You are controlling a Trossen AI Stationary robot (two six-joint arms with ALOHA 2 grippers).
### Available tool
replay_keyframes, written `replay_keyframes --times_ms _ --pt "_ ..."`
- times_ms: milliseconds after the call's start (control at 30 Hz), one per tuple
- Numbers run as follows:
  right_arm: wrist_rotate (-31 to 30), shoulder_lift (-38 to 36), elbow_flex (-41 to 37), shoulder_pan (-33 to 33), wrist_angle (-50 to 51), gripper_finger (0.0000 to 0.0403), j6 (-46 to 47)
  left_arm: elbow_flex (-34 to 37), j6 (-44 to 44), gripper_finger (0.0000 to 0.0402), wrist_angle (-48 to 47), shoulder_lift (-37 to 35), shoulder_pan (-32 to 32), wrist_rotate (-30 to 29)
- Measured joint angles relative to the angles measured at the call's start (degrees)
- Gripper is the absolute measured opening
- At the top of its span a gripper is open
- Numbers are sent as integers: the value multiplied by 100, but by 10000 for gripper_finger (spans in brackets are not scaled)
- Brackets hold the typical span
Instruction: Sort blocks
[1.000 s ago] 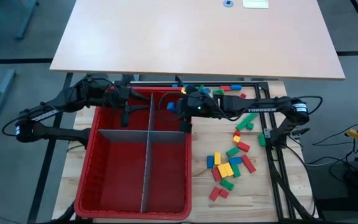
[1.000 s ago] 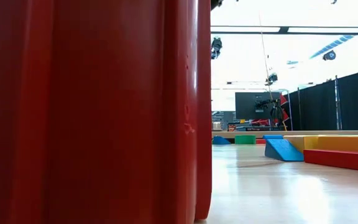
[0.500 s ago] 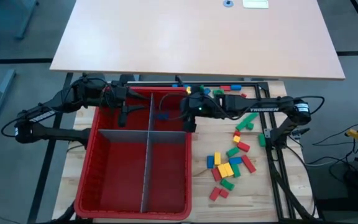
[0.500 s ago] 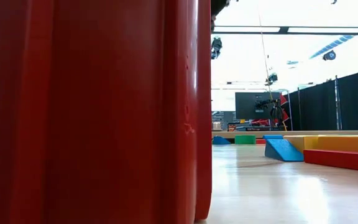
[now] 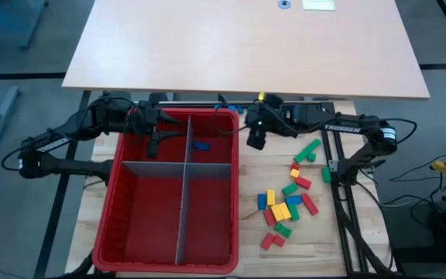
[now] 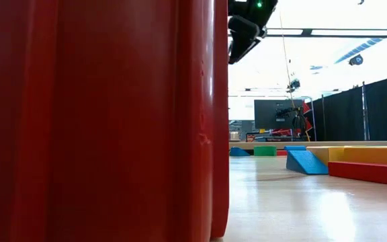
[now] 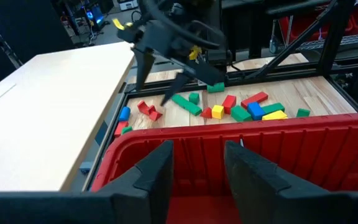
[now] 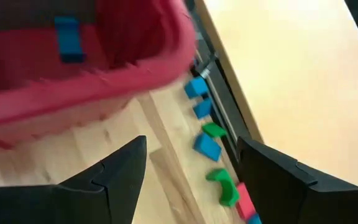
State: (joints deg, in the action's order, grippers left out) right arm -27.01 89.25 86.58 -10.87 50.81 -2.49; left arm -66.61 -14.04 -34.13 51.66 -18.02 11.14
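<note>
We list: bin point(image 5: 119, 209), red, with grey dividers point(image 5: 183, 217); one blue block point(image 5: 200, 144) in its far right compartment; loose blocks point(image 5: 286, 208) near the tabletop's point(image 5: 316, 248) right edge, red, green, blue, yellow; tabletop, pale wood grain; grippers, black.

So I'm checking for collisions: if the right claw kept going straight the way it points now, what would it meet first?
Probably the bare wooden table. The right claw is open and empty, aimed down at the strip between the red bin and the blue blocks. Depth is unclear, though.
</note>
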Motion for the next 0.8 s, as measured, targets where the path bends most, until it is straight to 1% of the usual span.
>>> replay_keyframes --times_ms 67,167,267,333,400,433,567,700,800 --pt "93 -79 -122 -136 17 236 42 0 0 134 0 0 -1 0" --pt "437 -210 -453 -298 30 233 251 0 2 137 -8 -2 -2 0" --pt "772 -368 -896 -321 32 227 438 0 0 137 -38 -2 -1 0" --pt "1137 -503 -1203 -230 -62 222 576 0 0 134 -37 -3 -1 0" --pt "1453 -687 -1505 -59 -166 217 816 0 -13 132 -37 -4 0 0" --pt "1515 -797 -1659 47 -193 214 912 0 -15 131 -34 -4 -2 0" --pt "1555 -1281 -2341 524 -271 202 1389 0 -22 131 -33 -4 0 0" --pt "1565 -1899 -3107 1148 -815 193 1985 0 -22 137 -18 -4 -2 0" --pt "1564 -2186 -3660 1573 -1302 187 2478 0 -23 140 -5 -4 0 0"
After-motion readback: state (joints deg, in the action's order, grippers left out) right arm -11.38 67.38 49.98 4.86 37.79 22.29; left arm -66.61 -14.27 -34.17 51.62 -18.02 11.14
